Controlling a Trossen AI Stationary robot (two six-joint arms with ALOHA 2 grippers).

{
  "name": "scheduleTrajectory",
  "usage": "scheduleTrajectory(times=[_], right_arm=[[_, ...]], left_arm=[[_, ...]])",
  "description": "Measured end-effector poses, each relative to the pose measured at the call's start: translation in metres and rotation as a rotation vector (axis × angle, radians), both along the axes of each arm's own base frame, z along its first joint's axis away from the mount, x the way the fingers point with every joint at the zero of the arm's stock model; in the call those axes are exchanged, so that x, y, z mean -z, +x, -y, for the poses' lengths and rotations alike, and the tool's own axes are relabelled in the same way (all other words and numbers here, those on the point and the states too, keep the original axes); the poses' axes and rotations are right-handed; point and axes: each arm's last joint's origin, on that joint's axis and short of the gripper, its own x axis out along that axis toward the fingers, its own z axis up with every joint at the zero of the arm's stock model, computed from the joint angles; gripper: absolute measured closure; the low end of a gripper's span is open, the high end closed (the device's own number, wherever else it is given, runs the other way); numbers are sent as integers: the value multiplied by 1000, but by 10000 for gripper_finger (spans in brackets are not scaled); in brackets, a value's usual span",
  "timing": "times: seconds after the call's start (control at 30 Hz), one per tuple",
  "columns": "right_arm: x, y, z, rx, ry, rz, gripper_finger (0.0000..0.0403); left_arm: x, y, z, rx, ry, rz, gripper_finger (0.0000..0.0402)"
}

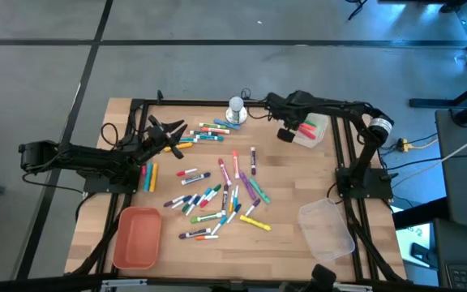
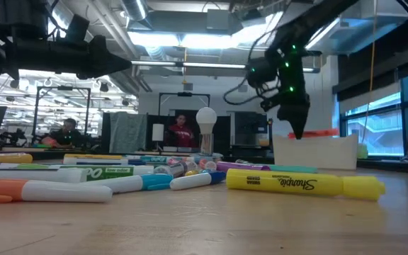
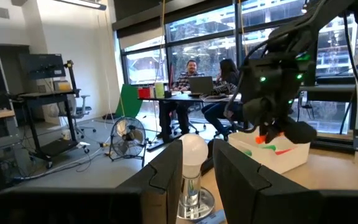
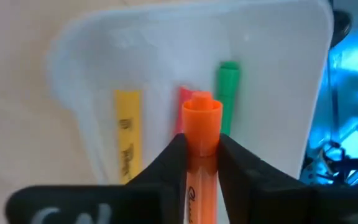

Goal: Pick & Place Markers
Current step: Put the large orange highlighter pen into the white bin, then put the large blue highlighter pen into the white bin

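Observation:
Many markers point(image 1: 217, 195) lie scattered on the middle of the wooden table, and they fill the foreground of the low view point(image 2: 303, 183). My right gripper point(image 4: 201, 152) hangs above the white bin point(image 1: 313, 130) at the far right, shut on an orange marker point(image 4: 201, 124). A yellow marker point(image 4: 127, 134), a red one and a green marker point(image 4: 229, 93) lie in the bin. My left gripper point(image 1: 167, 132) waits at the left, raised off the table, its fingers point(image 3: 160, 180) open with nothing between them. My right gripper pinches the orange marker's barrel point(image 4: 201, 149) between its two fingers. The marker lies across the fingers, and its round end point(image 4: 201, 107) sticks out to one side. The fingers slant down from above. The marker is lifted clear, over the bin's inside.
A silver-white knob object point(image 1: 235, 109) stands at the far middle, between the two grippers. An orange-red tray point(image 1: 136, 237) sits at the near left and a clear container point(image 1: 327, 227) at the near right. People sit at desks in the room beyond the table.

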Motion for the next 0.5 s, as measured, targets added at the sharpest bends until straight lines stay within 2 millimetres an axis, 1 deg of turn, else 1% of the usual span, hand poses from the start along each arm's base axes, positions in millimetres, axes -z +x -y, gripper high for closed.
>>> scheduleTrajectory(times=[0.13,0.2,0.27,0.37,0.5], right_arm=[[13,-7,2,18,50,23,248],[14,-8,1,26,57,22,215],[14,-8,-1,41,51,15,191],[7,-3,-7,52,37,23,174],[-14,3,-25,53,-8,118,177]], left_arm=[[0,0,0,0,0,-2,316],[0,0,0,0,0,-2,315],[0,0,0,-1,0,-2,316],[0,0,0,0,0,-2,316],[0,0,0,-1,-1,-5,316]])
